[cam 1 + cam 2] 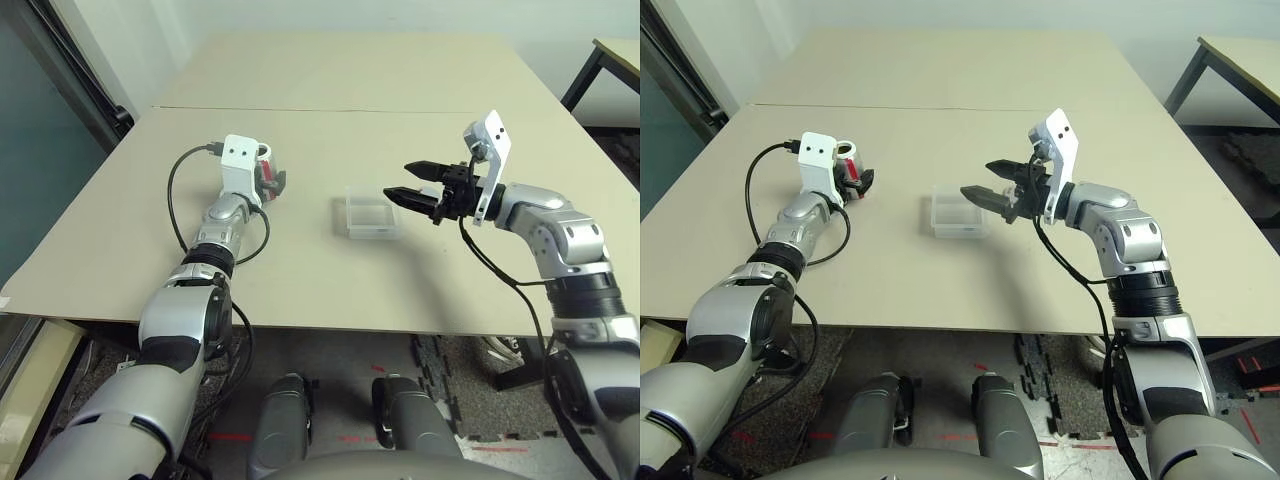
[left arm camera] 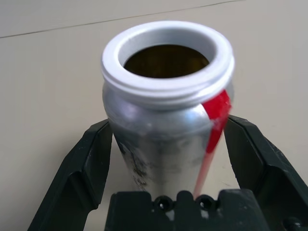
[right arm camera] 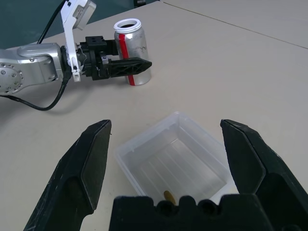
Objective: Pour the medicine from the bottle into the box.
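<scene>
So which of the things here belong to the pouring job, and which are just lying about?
Part of the job:
- bottle, uncapped, upright on the table, between the open left gripper fingers
- clear box, one small yellowish piece inside
- right gripper, open, above the box

Just lying about:
- second table, far right

Item count, as visible:

- Bottle (image 3: 132, 53): one. Silver-grey, red stripe, mouth uncapped.
- Box (image 3: 174, 162): one. Clear plastic, lid off.
- Small yellowish item (image 3: 168, 195) inside the box: one. Its kind cannot be told.
- Counter (image 1: 330, 70): one main surface; a seam runs across it, so it may be two panels joined. The corner of a second counter (image 1: 620, 50) shows at the far right.
- Arms: two, silver.
- Grippers: two, the left gripper (image 3: 126, 67) and the right gripper (image 1: 408, 183). Each has two black fingers, four fingers in all.
- White wrist brackets: two, one per arm.
- Black cables: at least one per arm; the exact number cannot be told.
</scene>
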